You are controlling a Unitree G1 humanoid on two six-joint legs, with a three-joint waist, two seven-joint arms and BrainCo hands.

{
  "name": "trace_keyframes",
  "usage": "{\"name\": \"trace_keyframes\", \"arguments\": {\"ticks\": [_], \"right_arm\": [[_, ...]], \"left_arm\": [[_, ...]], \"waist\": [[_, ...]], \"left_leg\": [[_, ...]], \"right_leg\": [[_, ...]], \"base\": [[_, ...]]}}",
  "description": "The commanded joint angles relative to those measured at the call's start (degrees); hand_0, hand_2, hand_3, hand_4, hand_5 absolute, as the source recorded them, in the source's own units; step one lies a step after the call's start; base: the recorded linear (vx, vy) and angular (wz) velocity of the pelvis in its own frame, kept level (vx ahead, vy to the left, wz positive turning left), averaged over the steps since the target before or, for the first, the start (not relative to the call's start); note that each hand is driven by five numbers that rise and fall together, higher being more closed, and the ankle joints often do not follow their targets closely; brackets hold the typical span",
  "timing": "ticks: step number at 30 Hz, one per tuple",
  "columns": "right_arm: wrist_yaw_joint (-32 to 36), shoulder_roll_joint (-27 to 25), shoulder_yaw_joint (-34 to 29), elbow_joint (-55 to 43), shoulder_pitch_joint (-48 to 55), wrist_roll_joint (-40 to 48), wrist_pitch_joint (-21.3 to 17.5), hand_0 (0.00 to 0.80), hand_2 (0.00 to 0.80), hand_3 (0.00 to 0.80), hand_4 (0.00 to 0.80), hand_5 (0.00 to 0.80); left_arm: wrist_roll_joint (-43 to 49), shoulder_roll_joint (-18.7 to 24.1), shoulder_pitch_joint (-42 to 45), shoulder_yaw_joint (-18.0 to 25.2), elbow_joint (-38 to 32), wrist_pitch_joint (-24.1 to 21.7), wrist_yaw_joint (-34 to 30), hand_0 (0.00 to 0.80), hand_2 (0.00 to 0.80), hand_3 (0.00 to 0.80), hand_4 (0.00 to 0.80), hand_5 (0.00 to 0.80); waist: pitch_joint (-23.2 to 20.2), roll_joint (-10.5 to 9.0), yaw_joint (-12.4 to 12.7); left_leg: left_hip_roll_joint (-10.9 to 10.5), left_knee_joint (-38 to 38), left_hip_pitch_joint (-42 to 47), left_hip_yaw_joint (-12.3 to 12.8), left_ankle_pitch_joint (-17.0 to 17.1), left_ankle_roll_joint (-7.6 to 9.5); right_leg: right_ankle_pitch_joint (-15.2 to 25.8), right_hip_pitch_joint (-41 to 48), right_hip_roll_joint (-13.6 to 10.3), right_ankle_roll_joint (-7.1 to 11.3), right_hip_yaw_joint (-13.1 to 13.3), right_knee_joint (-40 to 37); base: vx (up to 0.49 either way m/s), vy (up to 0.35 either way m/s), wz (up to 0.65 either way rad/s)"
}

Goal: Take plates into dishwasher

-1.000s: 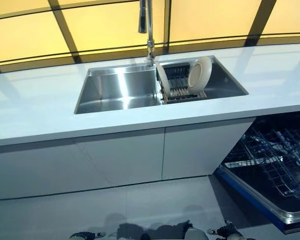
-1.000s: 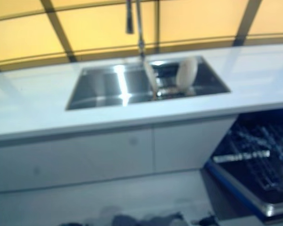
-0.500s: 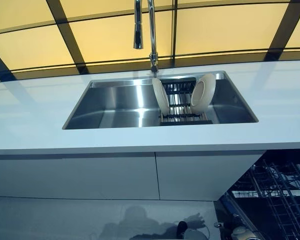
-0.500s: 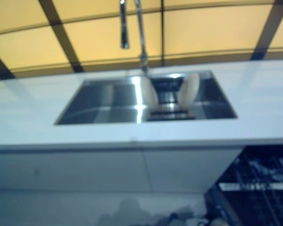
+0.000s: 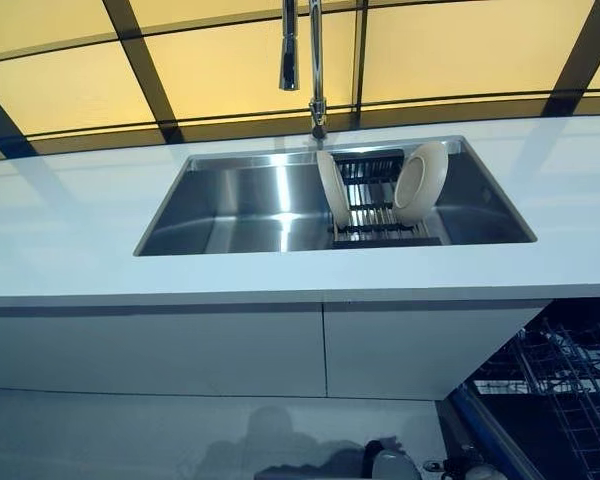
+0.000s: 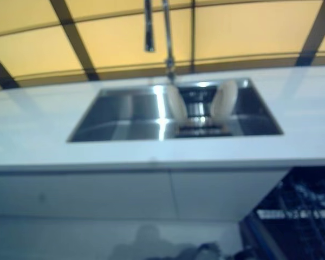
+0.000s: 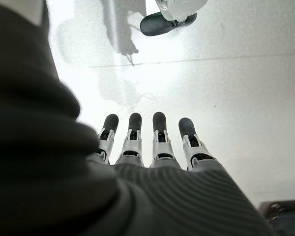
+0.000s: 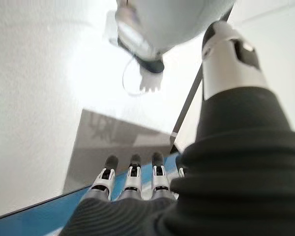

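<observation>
Two cream plates stand on edge in a dark rack (image 5: 372, 207) in the right half of the steel sink (image 5: 242, 198): one plate (image 5: 331, 188) at the rack's left, the other plate (image 5: 421, 182) at its right. The open dishwasher (image 5: 565, 385) shows its wire rack at the lower right, below the counter. My left hand (image 7: 160, 142) hangs over the pale floor with straight fingers and holds nothing. My right hand (image 8: 132, 179) also hangs low with straight fingers, empty, above the dishwasher's blue edge (image 8: 34, 216). Only my right hand shows in the eye views, at the bottom edge.
A tall faucet (image 5: 315, 60) rises behind the sink. The white counter (image 5: 70, 240) runs across the view, with white cabinet fronts (image 5: 230, 350) under it. Yellow panels with dark bars (image 5: 150, 70) form the wall behind.
The camera has moved: the sink now sits nearer and more central, and less of the dishwasher shows. The plates stay in the rack.
</observation>
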Motion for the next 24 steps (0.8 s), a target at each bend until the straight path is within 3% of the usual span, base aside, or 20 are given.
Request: {"name": "trace_keyframes", "arguments": {"ticks": [1, 2, 3, 4, 5, 6, 8, 9, 11, 14, 18, 24], "right_arm": [[4.9, -1.39, 3.66, 0.48, -3.51, -4.1, -0.98, 0.0, 0.0, 0.0, 0.0, 0.0], [5.3, -2.32, 4.25, -0.31, -3.55, -4.68, -1.24, 0.0, 0.0, 0.0, 0.0, 0.0], [5.58, -2.88, 4.53, -1.11, -3.6, -4.66, -0.92, 0.0, 0.0, 0.0, 0.0, 0.0], [7.02, -3.53, 5.12, -1.74, -3.79, -4.57, -0.74, 0.0, 0.0, 0.0, 0.0, 0.0], [8.81, -4.17, 5.26, -1.15, -4.28, -4.21, -1.84, 0.0, 0.0, 0.0, 0.0, 0.0], [10.36, -4.41, 5.24, -1.07, -4.76, -4.43, -2.38, 0.0, 0.0, 0.0, 0.0, 0.0], [13.75, -5.09, 5.17, -3.57, -6.04, -6.03, -2.23, 0.0, 0.0, 0.0, 0.0, 0.0], [14.75, -5.35, 5.52, -4.96, -6.17, -5.66, -2.05, 0.0, 0.0, 0.0, 0.0, 0.0], [19.45, -6.5, 5.1, -7.23, -6.29, -5.35, -4.69, 0.0, 0.0, 0.0, 0.0, 0.0], [28.08, -9.43, 5.5, -15.1, -6.1, -4.43, -4.77, 0.0, 0.0, 0.0, 0.0, 0.0], [39.85, -15.85, 4.96, -30.05, -4.75, -3.53, -1.55, 0.0, 0.0, 0.0, 0.0, 0.0], [54.0, -23.9, 2.92, -45.11, -5.51, 6.08, 1.71, 0.0, 0.0, 0.0, 0.0, 0.0]], "left_arm": [[1.74, 3.38, -0.59, -0.06, -1.52, 1.59, -0.57, 0.0, 0.0, 0.0, 0.0, 0.0], [2.05, 3.03, -0.68, 0.14, -1.59, 1.68, -0.26, 0.0, 0.0, 0.0, 0.0, 0.0], [1.85, 2.81, -0.78, -0.15, -1.79, 2.12, 0.31, 0.0, 0.0, 0.0, 0.0, 0.0], [0.89, 2.67, -0.63, -0.71, -1.78, 2.49, 0.87, 0.0, 0.0, 0.0, 0.0, 0.0], [0.87, 2.91, -0.56, -0.57, -1.98, 2.98, 0.42, 0.0, 0.0, 0.0, 0.0, 0.0], [1.48, 3.09, -0.48, -0.39, -1.92, 3.02, -0.01, 0.0, 0.0, 0.0, 0.0, 0.0], [2.31, 3.39, -0.67, -0.25, -2.95, 4.12, -0.98, 0.0, 0.0, 0.0, 0.0, 0.0], [2.3, 3.87, -1.07, -0.55, -3.85, 5.01, -1.16, 0.0, 0.0, 0.0, 0.0, 0.0], [3.41, 5.67, -2.02, -0.67, -4.8, 5.96, -1.55, 0.0, 0.0, 0.0, 0.0, 0.0], [4.06, 8.55, -1.66, 1.5, -6.56, 6.56, -1.75, 0.0, 0.0, 0.0, 0.0, 0.0], [4.82, 10.41, -0.15, 3.14, -8.02, 6.53, -2.78, 0.0, 0.0, 0.0, 0.0, 0.0], [5.39, 11.04, 1.18, 4.42, -6.59, 5.19, -3.71, 0.0, 0.0, 0.0, 0.0, 0.0]], "waist": [[0.04, -4.49, 0.8], [0.85, -5.41, 2.2], [1.82, -5.51, 3.36], [2.94, -5.32, 4.18], [3.66, -4.9, 4.37], [4.2, -4.22, 4.53], [3.79, -4.22, 4.46], [3.46, -4.23, 4.29], [2.89, -4.44, 3.88], [2.44, -5.62, 4.09], [1.48, -6.67, 3.64], [0.98, -7.33, 3.28]], "left_leg": [[-1.97, 26.25, -6.38, -1.63, 6.26, 0.54], [-3.87, 36.59, -15.91, -3.89, 9.15, 0.49], [-4.6, 37.87, -21.94, -4.27, 9.81, 0.77], [-4.09, 32.63, -22.32, -4.13, 9.4, 0.82], [-3.02, 21.61, -19.79, -2.82, 8.46, 1.58], [-1.33, 13.36, -19.51, -1.35, 10.16, 1.57], [-2.65, 10.9, -16.83, -2.95, 7.89, 3.25], [-2.26, 9.06, -15.95, -3.33, 8.16, 3.2], [-1.64, 5.15, -12.53, -2.37, 8.27, 3.05], [-0.29, 2.54, -10.31, -0.29, 8.43, 2.59], [0.48, -0.19, -9.67, 1.6, 9.27, 2.28], [1.09, -3.38, -8.26, 2.64, 10.17, 1.6]], "right_leg": [[1.78, 8.05, -0.32, 3.01, 0.18, -10.92], [1.39, 10.32, 0.3, 1.83, 0.79, -12.09], [0.55, 12.16, 1.01, 1.47, 1.48, -12.14], [-0.35, 13.97, 1.53, 1.78, 2.85, -12.11], [-0.54, 14.51, 1.7, 2.73, 4.01, -11.99], [-0.98, 15.22, 1.95, 3.11, 4.24, -11.49], [-0.87, 14.16, 0.9, 3.65, 4.16, -10.07], [-0.97, 13.66, 0.76, 4.17, 4.5, -9.7], [0.36, 12.75, -0.1, 5.97, 3.77, -9.46], [1.79, 12.82, -1.07, 7.66, 2.48, -11.08], [1.63, 13.85, -0.58, 7.83, 2.0, -12.97], [0.99, 15.08, -0.24, 7.85, 1.49, -14.02]], "base": [[0.001, -0.265, 0.25], [-0.008, -0.201, 0.37], [0.076, -0.07, 0.41], [0.134, 0.083, -0.04], [0.184, 0.157, -0.56], [0.164, 0.189, -0.99], [0.118, 0.149, -0.9], [0.095, 0.081, -0.84], [0.092, -0.016, -0.69], [0.064, -0.101, 0.11], [0.055, -0.04, 0.26], [0.044, 0.0, 0.09]]}}
